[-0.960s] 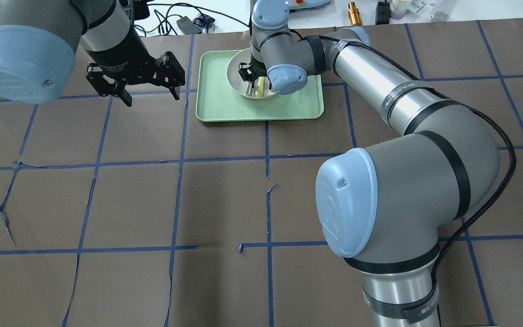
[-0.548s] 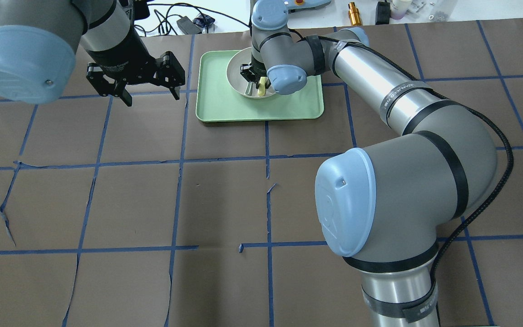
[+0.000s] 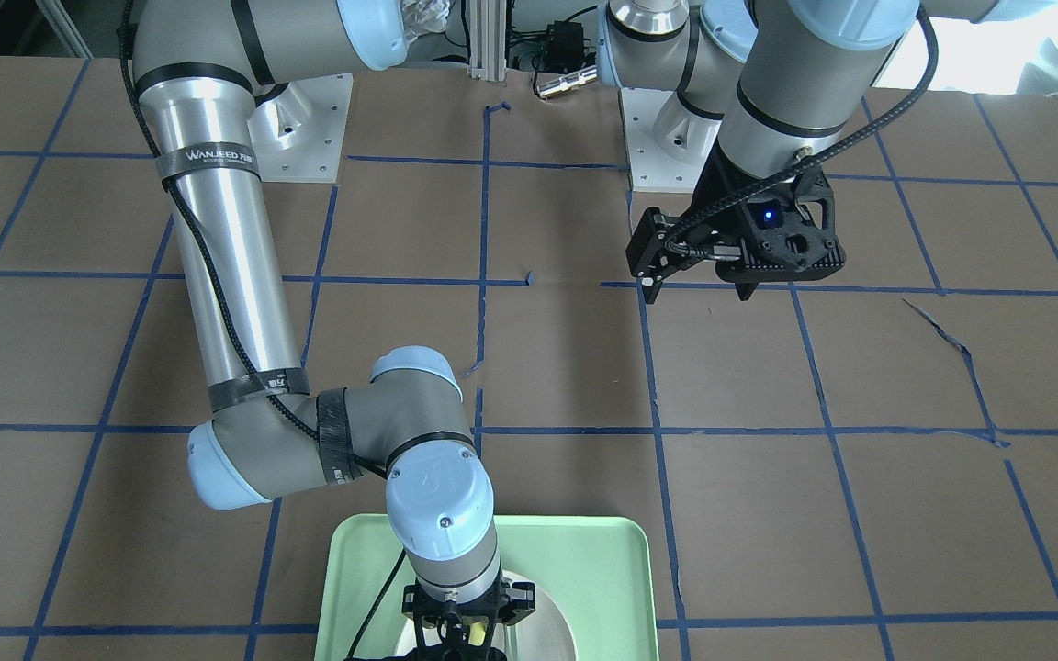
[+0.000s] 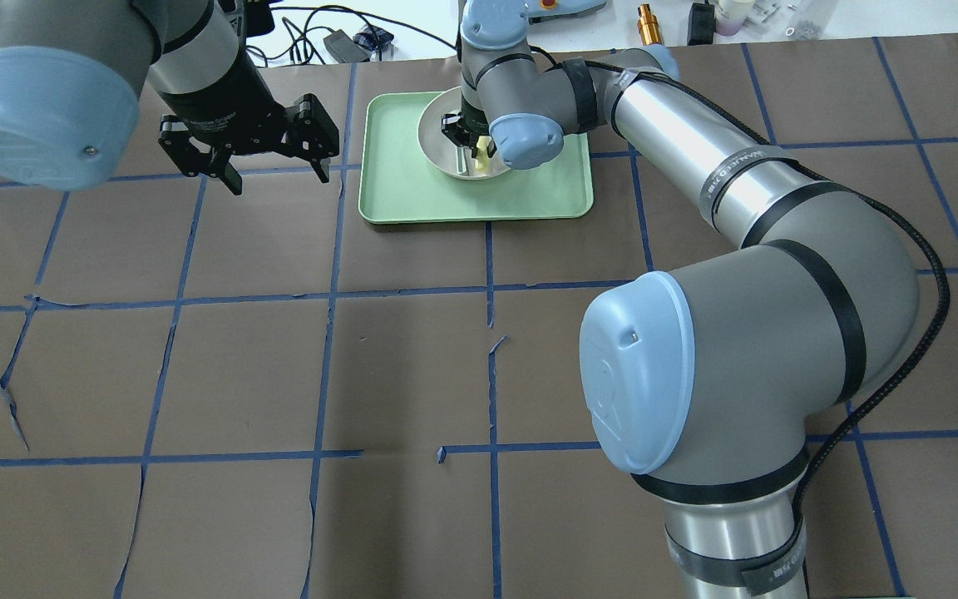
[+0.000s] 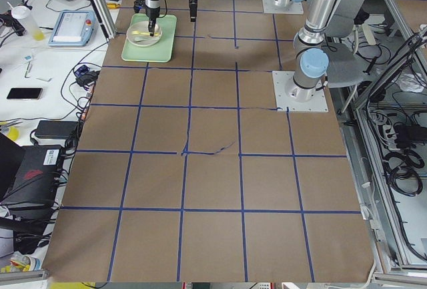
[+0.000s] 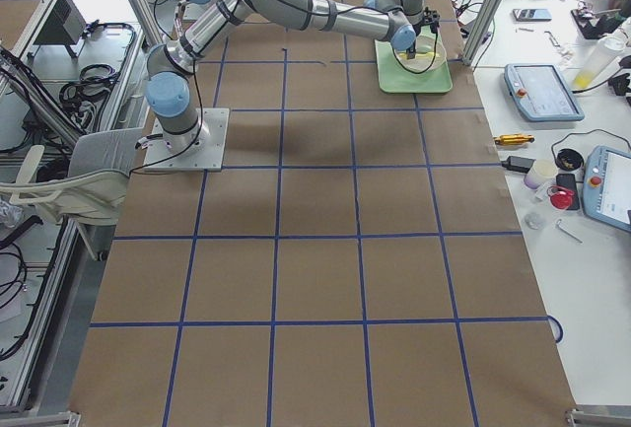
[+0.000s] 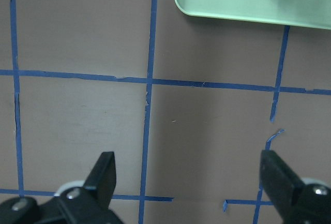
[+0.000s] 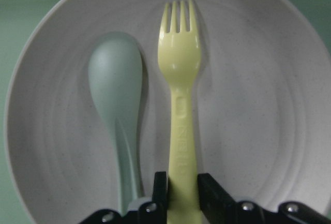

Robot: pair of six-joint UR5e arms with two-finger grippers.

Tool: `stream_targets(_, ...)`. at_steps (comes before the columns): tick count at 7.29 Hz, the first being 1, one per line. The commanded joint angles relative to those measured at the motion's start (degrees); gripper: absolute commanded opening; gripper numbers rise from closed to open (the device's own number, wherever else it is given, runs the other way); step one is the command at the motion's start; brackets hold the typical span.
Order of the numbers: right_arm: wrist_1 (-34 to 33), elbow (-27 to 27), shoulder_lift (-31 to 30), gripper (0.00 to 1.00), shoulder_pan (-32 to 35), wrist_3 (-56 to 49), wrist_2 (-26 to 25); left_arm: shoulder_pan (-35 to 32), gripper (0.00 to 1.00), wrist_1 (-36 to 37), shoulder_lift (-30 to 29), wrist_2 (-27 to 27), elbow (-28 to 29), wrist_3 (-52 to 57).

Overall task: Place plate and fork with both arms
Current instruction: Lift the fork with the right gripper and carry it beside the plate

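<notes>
The white plate (image 8: 269,105) lies on the mint-green tray (image 4: 412,200) at the far middle of the table. My right gripper (image 8: 181,193) is shut on the handle of the pale yellow fork (image 8: 178,79), with the tines pointing away over the plate. In the overhead view the fork (image 4: 481,158) lies below the right gripper (image 4: 471,141) on the plate (image 4: 437,141). My left gripper (image 4: 279,179) is open and empty, hovering over bare table left of the tray. The left wrist view shows its fingers (image 7: 103,172) wide apart.
A grey-green spoon (image 8: 116,89) lies in the plate beside the fork. Cables, a brass part (image 4: 645,25) and small items lie beyond the table's far edge. The brown table cover (image 4: 238,374) has blue tape lines and a few tears.
My right gripper has closed on the fork, which still lies on the plate. The left arm has not moved.
</notes>
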Motion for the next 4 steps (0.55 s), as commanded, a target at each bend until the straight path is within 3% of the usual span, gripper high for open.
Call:
stream_targets(1,1.3,0.8,-2.8,0.23,-1.4,-4.9,-0.9,0.0,1.0,0.0,0.0,0.0,0.0,0.0)
stream_targets(4,1.7,4.1,-3.9,0.24,-8.4,-15.1,-0.1,0.0,1.0,0.0,-0.3,0.0,-0.2,-0.2)
